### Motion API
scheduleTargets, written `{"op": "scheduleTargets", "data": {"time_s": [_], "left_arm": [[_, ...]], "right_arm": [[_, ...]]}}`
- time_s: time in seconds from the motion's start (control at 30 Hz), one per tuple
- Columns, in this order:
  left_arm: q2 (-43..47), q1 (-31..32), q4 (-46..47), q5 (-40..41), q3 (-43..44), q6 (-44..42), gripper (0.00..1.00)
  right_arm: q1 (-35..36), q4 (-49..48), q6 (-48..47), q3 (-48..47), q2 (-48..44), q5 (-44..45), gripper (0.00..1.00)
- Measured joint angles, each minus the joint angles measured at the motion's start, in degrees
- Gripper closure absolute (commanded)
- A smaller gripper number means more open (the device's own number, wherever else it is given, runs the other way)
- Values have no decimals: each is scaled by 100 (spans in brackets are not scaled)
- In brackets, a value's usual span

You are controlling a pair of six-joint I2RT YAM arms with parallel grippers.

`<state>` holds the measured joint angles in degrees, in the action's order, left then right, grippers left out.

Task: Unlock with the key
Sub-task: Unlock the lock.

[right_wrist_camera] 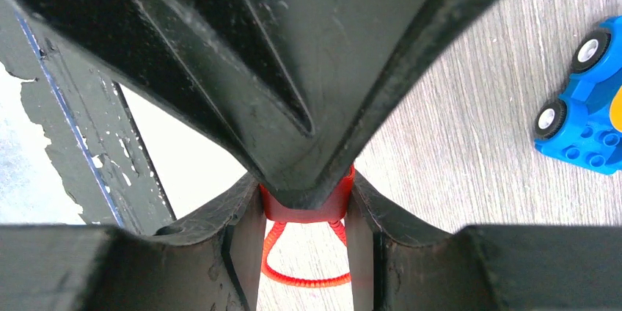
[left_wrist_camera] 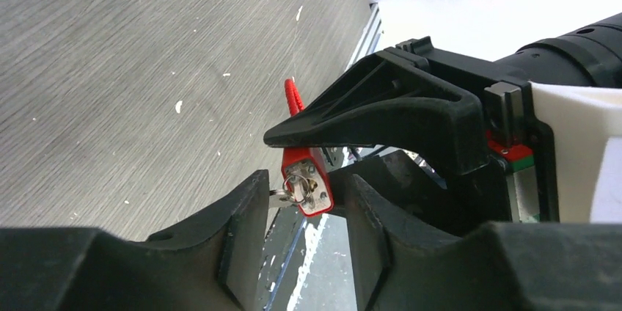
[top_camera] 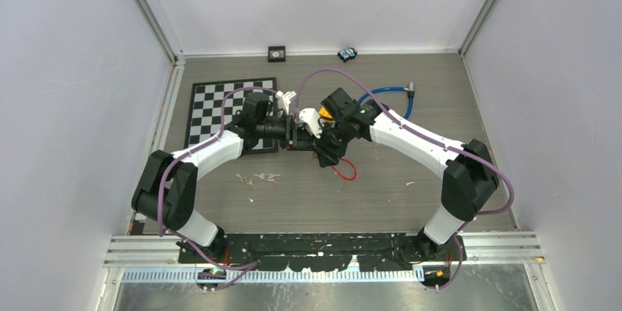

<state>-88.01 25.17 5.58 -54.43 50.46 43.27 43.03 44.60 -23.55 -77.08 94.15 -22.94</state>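
The red padlock (right_wrist_camera: 304,207) hangs above the table, and my right gripper (right_wrist_camera: 304,194) is shut on its body. Its red coiled cable shackle (right_wrist_camera: 304,278) loops down between the fingers, and shows in the top view as a red cable loop (top_camera: 347,173). In the left wrist view the padlock (left_wrist_camera: 312,179) shows its metal underside. A silver key (left_wrist_camera: 281,196) on a ring sits in the keyhole. My left gripper (left_wrist_camera: 304,180) stands open round the lock's lower end. The key's head touches the left finger (left_wrist_camera: 246,216). In the top view both grippers meet mid-table, left gripper (top_camera: 297,135), right gripper (top_camera: 324,146).
A checkerboard (top_camera: 220,109) lies at the back left, a blue cable (top_camera: 389,94) at the back right. A blue toy car (top_camera: 347,53) and a small black square block (top_camera: 276,53) sit by the back wall. Loose keys (top_camera: 260,177) lie in front of the grippers.
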Motion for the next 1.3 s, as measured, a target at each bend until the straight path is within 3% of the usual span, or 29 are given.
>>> {"op": "scheduleTargets", "data": {"time_s": [0.63,1.2,1.3], "left_arm": [[72,79,-332,142,192,-236,81],[61,140,-525,221,197,-636,81],[61,140,-562,232,197,-651,85]], "right_arm": [[0,17,0,0,2,37,100],[0,50,-2,4,0,42,100],[0,59,-2,7,2,44,100]]}}
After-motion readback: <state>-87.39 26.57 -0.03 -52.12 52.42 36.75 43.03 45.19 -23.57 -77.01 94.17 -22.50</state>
